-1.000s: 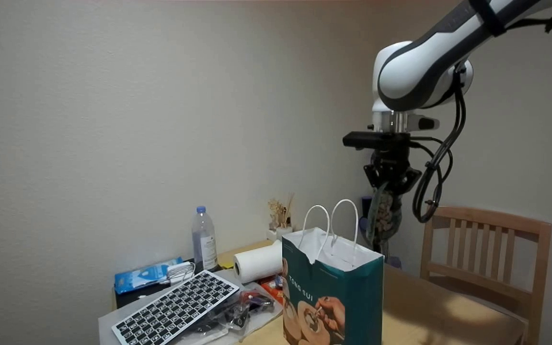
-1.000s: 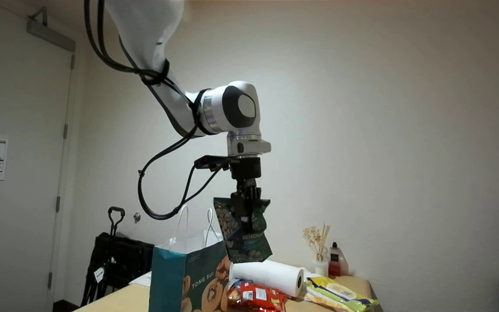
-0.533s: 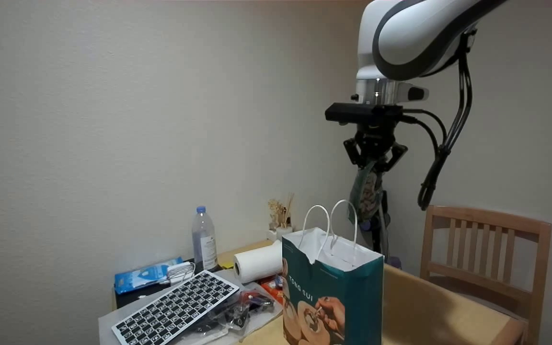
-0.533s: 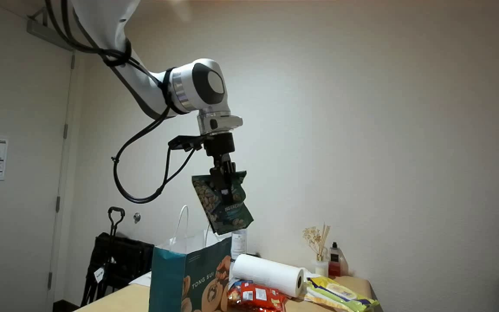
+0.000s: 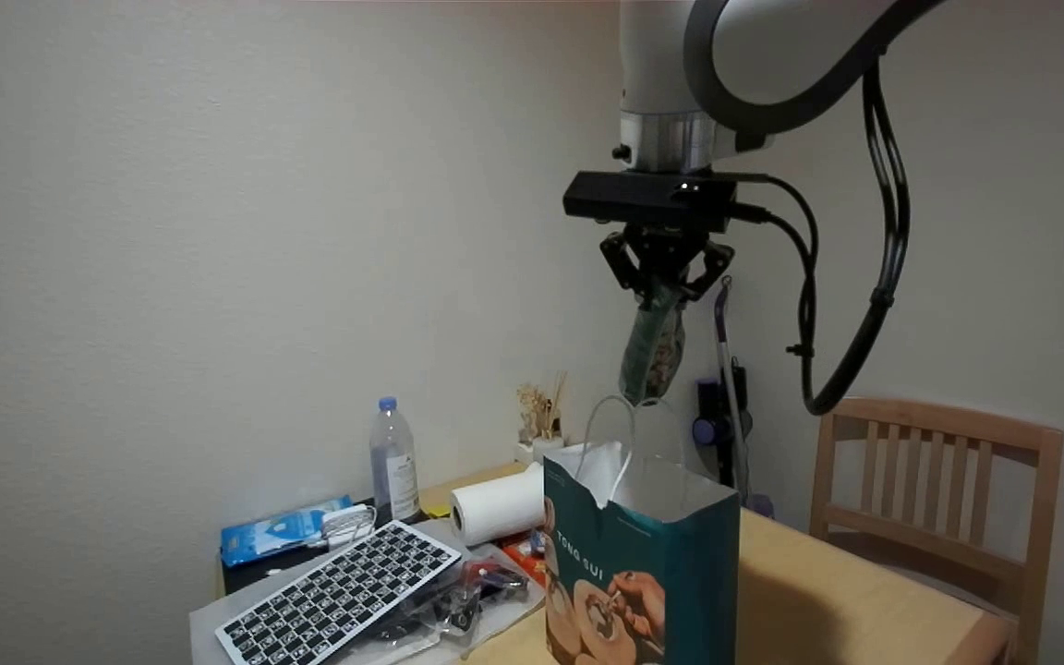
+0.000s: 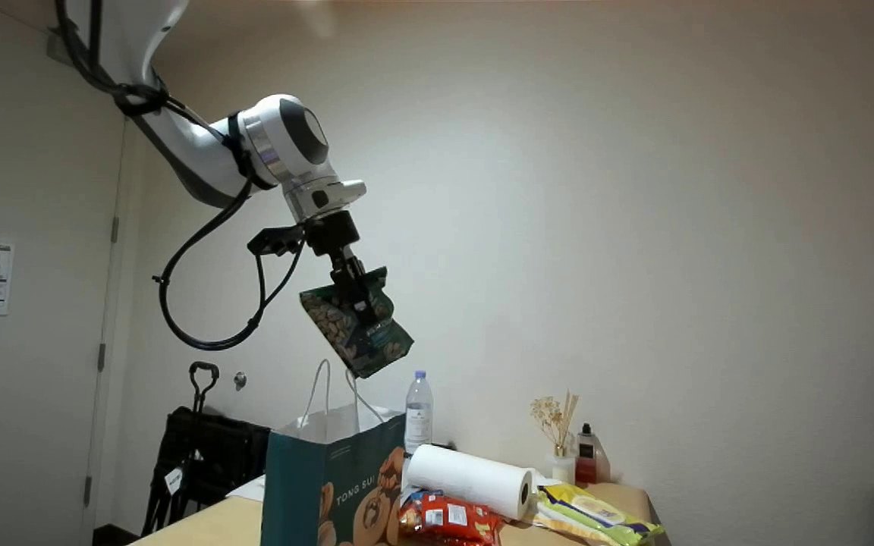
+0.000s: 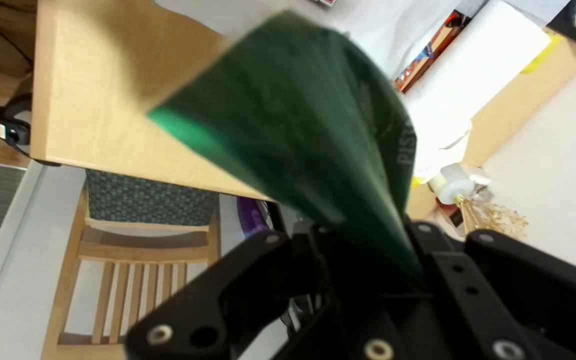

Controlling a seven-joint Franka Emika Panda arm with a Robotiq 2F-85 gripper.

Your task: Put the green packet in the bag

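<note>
The black pincer (image 5: 667, 297) pinched the green packet (image 6: 361, 345) between its two fingers. The packet hung tilted in the air, near the middle of the frame in both exterior views. In the wrist view it was big and blurry, right in the middle.

The tall teal bag (image 5: 643, 559) stood upright below it, and the bottom of the frame cut the bag off. Its two white handles (image 5: 633, 434) stuck up. The packet's low end overlapped them in the picture, and I could not tell if they touched.

At the lower left in an exterior view were a black-and-white board (image 5: 338, 591), a bottle with a blue cap (image 5: 393, 466) and a blue packet (image 5: 278, 533). Low in an exterior view, a white paper roll (image 6: 467, 479) lay right of the bag, with a red packet (image 6: 448, 516) just in front. The tan worktop (image 5: 883, 591) reached the lower right, near a wooden chair (image 5: 948, 421).
</note>
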